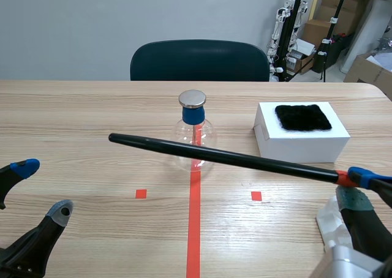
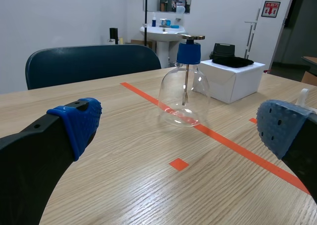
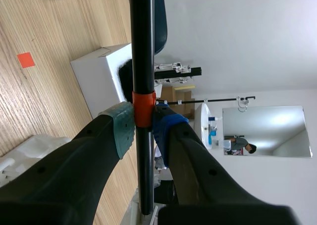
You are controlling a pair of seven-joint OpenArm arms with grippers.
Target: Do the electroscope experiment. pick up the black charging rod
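We hold the black charging rod (image 1: 220, 157) clamped in our right gripper (image 1: 359, 187), over the table's (image 1: 92, 106) near right corner. Our left gripper (image 1: 43, 189) stands wide open.

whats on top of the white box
A black fuzzy cloth lies on top of the white box. Anything under the cloth or inside the box is hidden.

Both arms (image 1: 21, 250) are black, w/ two fat smooth black fingers (image 3: 59, 175) each: the left gripper (image 2: 179, 125) has bumpy blue pads (image 2: 79, 121) w/ tiny dots, & the right gripper (image 3: 143, 127) has one grey-green pad (image 3: 122, 128) & one blue pad (image 3: 168, 126).
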